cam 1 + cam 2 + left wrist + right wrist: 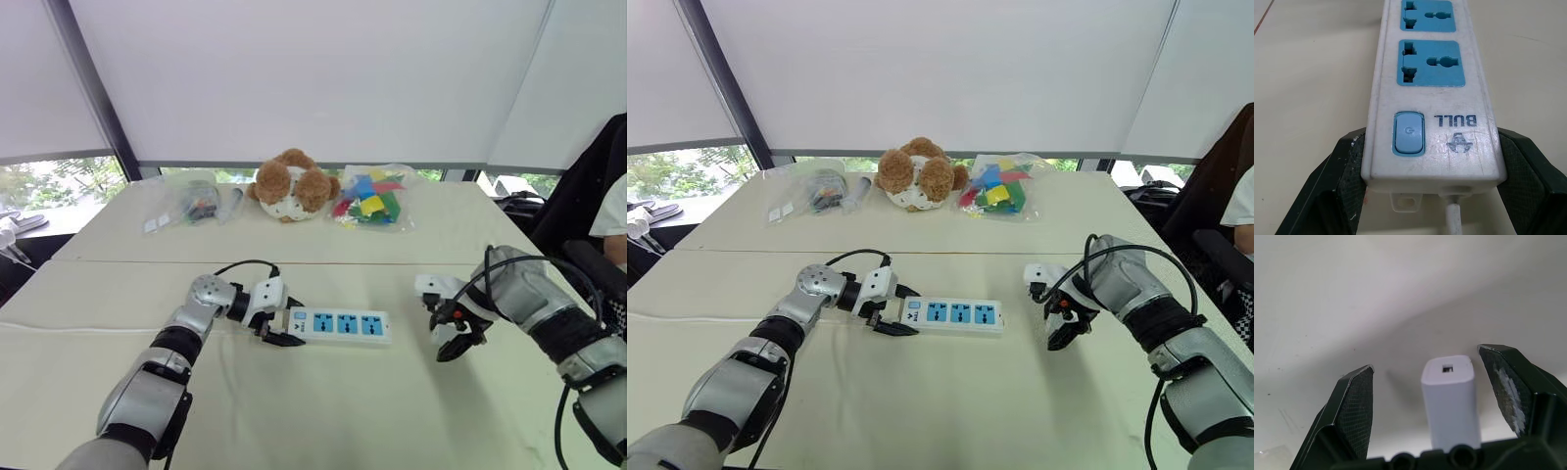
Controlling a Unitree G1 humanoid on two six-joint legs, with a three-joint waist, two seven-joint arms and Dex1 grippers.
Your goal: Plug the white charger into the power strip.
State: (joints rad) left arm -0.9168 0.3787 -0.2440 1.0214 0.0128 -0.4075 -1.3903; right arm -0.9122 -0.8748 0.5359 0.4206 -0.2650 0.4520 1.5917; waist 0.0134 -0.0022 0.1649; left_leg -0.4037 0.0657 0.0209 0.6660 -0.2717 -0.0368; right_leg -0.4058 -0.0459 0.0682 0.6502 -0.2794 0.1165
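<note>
The power strip lies flat on the beige table, a white bar with three blue socket panels. My left gripper is shut on its switch end, and the black fingers press both long sides beside the blue switch, where the thin cord leaves. To the right of the strip, my right gripper points steeply down at the table and is open. The white charger stands between its fingers with a gap on each side, its port end facing up. Its prongs are hidden.
At the table's far side sit a brown and white plush toy, a clear bag of coloured pieces and a clear bag of small items. A dark chair and a person's sleeve are at the right edge.
</note>
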